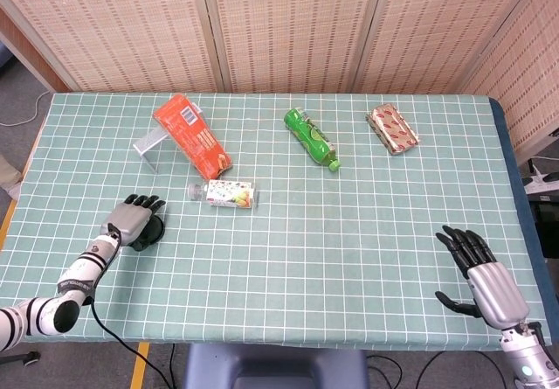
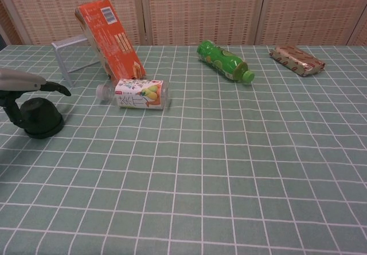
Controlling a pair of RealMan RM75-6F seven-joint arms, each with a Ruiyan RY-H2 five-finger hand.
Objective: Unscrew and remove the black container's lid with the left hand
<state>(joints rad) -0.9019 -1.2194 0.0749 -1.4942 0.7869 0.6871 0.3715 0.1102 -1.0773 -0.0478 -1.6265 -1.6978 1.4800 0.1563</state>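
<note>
The black container stands on the left part of the table; I cannot make out its lid apart from its body. My left hand hovers over it, covering most of it in the head view. In the chest view the fingers stretch out above the container's top with a gap under them, and the thumb curves down along its left side. My right hand hovers at the front right of the table with its fingers spread and nothing in it; the chest view does not show it.
An orange carton leans on a grey metal rack behind the container. A small labelled bottle lies just right of it. A green bottle and a wrapped packet lie further back.
</note>
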